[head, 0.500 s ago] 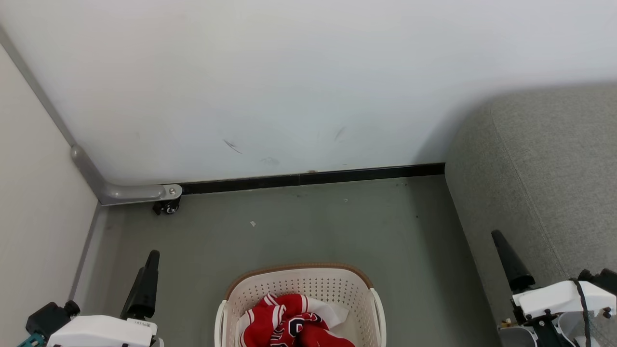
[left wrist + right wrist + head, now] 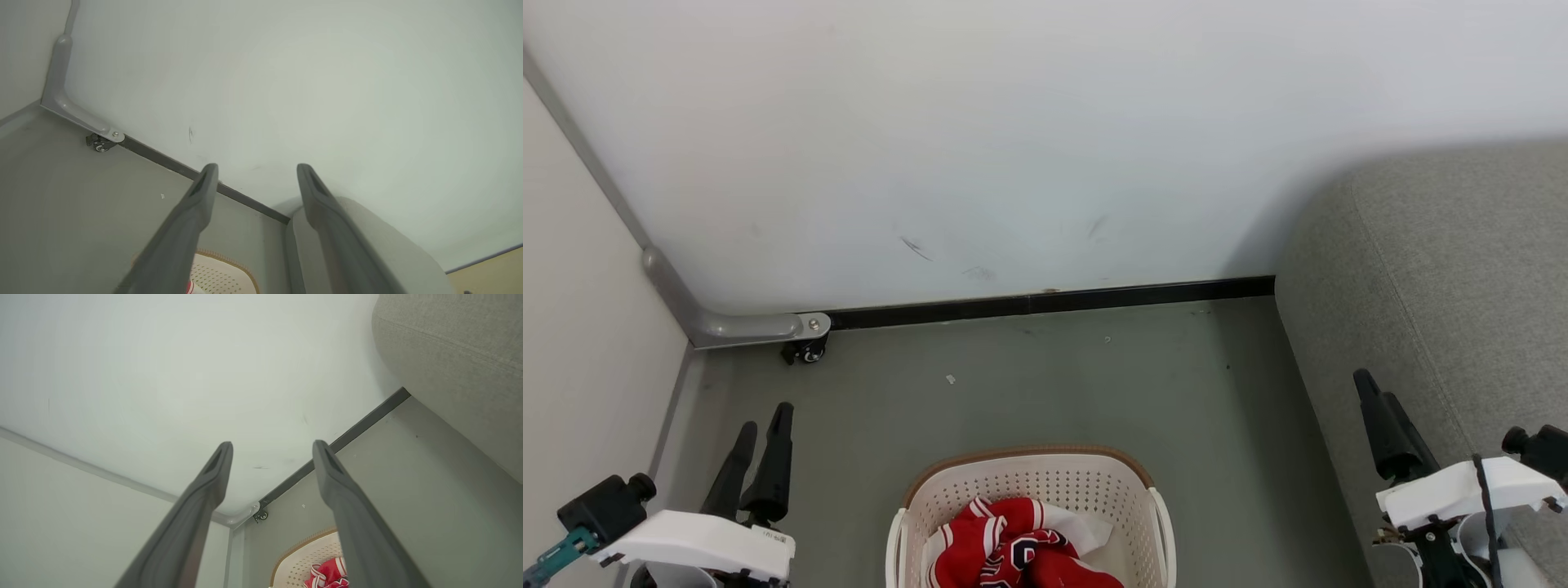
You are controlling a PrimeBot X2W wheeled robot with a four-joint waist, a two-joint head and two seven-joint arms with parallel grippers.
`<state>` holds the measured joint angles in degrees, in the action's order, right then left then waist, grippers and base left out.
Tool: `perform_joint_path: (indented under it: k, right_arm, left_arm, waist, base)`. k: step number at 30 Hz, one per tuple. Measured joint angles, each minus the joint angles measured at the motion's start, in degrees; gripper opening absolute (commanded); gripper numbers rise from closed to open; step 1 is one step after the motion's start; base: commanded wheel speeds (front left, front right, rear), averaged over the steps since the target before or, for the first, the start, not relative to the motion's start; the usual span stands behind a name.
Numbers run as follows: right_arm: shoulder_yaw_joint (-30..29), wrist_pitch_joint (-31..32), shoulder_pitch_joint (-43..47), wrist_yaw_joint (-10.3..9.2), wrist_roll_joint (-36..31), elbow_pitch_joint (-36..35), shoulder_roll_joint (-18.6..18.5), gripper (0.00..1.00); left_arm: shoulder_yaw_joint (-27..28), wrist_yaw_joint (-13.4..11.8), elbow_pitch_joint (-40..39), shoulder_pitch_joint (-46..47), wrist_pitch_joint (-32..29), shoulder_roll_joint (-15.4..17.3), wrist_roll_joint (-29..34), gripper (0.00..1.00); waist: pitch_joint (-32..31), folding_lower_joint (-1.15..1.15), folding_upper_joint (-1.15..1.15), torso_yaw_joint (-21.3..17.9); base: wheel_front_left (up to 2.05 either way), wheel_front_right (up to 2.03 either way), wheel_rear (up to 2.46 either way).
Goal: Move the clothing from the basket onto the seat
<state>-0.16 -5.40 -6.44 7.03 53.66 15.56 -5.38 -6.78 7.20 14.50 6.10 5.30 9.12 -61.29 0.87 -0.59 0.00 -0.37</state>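
Red and white clothing (image 2: 1013, 551) lies crumpled inside the basket (image 2: 1029, 452), at the near edge of the head view and in the middle before you. The basket stands on the grey floor (image 2: 1054, 384), and its brown rim curves on the far side.

At the near left you see the left gripper (image 2: 765, 418), beside the basket but apart from it. Its jaws stand apart and nothing is between them. At the near right is the right gripper (image 2: 1374, 388), in front of the side of the seat (image 2: 1445, 286). In the head view its jaws overlap, but the right wrist view shows them spread and empty. Both grippers point toward the far wall and touch nothing.

The seat, of grey fabric with a seam, fills the right side from near to far. No clothing lies on the part of it that you can see.

Farther on, the floor ends at a black skirting strip (image 2: 1054, 304). At its left end is a grey bracket (image 2: 752, 327) with a small caster (image 2: 806, 353) under it. Behind rises the white wall (image 2: 1013, 147), with some faint dark marks.
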Motion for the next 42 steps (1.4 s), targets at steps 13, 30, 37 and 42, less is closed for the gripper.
perform_joint_path:
  k: [13, 30, 37, 42]
  right_arm:
    - [0.91, -2.43, -0.24, 0.02, -12.2, -0.62, 0.92, 1.0]
    - [1.63, -5.87, -2.17, 0.03, -26.8, -2.32, 1.05, 1.0]
    - [2.31, -7.38, -2.3, 0.03, -32.79, -3.07, 1.08, 1.0]
    - [2.54, -8.32, -3.1, 0.03, -36.78, -3.75, 1.09, 1.0]
  left_arm:
    - [-0.46, 0.0, -0.64, 0.58, 2.49, -0.09, 13.83, 1.0]
    - [-0.11, 0.01, -1.24, 1.79, 5.95, -1.67, 26.76, 1.0]
    - [-0.13, 0.01, -1.3, 2.25, 7.67, -1.67, 32.75, 1.0]
    - [-0.13, 0.02, -1.63, 3.08, 8.51, -1.81, 36.53, 1.0]
  waist:
    - [0.77, 0.47, 0.0, 0.02]
    - [1.45, 0.54, 0.0, -0.18]
    - [2.02, 0.55, 0.0, -0.17]
    - [2.63, 0.55, 0.0, -0.11]
  base:
    - [0.0, 0.0, 0.0]
    - [0.0, 0.0, 0.0]
    - [0.0, 0.0, 0.0]
    - [0.0, 0.0, 0.0]
